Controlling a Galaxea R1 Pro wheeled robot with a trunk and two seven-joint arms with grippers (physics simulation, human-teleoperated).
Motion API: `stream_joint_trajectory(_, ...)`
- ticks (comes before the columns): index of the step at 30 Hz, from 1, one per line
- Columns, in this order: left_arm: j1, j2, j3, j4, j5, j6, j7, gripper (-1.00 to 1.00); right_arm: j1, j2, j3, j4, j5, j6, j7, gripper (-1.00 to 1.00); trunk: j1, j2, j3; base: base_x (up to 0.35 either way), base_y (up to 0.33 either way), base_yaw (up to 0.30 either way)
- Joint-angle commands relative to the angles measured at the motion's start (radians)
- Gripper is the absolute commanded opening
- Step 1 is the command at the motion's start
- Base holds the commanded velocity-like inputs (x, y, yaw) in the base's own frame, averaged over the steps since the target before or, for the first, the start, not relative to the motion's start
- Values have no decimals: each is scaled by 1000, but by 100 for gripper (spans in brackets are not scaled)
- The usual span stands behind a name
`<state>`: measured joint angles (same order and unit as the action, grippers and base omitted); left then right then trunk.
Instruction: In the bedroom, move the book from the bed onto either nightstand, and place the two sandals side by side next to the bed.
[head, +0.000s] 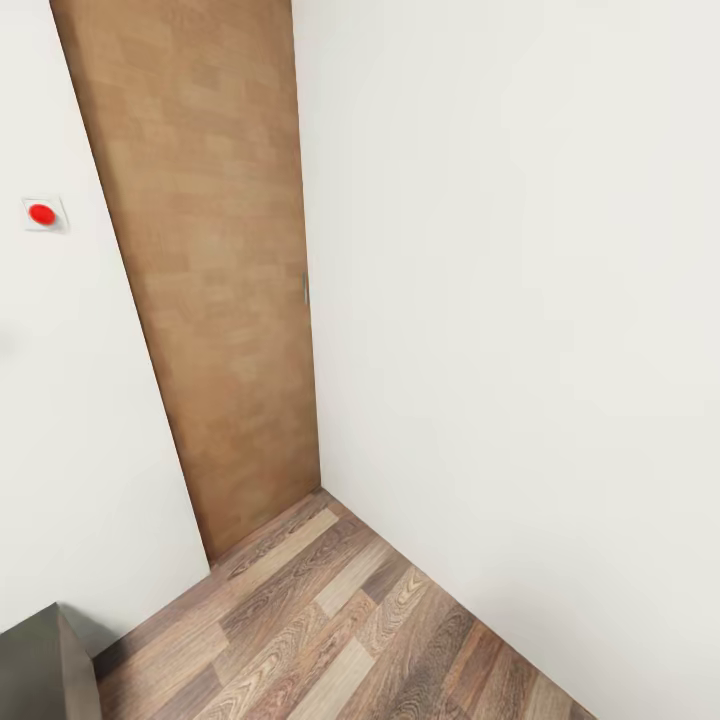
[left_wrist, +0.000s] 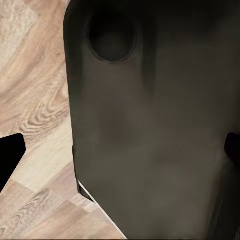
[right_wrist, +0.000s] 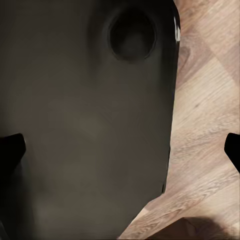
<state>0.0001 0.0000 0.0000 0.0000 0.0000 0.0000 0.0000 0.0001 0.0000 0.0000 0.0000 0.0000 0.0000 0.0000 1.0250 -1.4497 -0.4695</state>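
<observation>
The head view faces a room corner: a wooden door (head: 215, 280) between white walls (head: 520, 300), plank floor (head: 340, 620) below. Each end effector (left (left_wrist: 120, 155), right (right_wrist: 120, 150)) hangs released over the robot's dark base (left_wrist: 150, 130).

Corner of a room. Two plain white walls (head: 520, 300) meet beside a tall brown wooden door (head: 210, 280) bearing a small metal handle (head: 306, 289). A red round button on a white plate (head: 43, 214) sits on the left wall. Wood-plank floor (head: 340, 620); dark furniture corner (head: 40, 670) at lower left.
</observation>
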Motion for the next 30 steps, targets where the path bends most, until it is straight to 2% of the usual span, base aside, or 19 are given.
stream_joint_trajectory(1,-6,6,1,-5,0,2,0,100,0,-5,6,2,3,6,2,100,0,0,0,0,0,0)
stream_joint_trajectory(5,-7,7,2,-5,0,3,0,100,0,-5,8,3,4,28,2,100,0,0,0,0,0,0)
stream_joint_trajectory(30,-7,7,2,-5,0,3,0,100,0,-5,8,3,4,28,2,100,0,0,0,0,0,0)
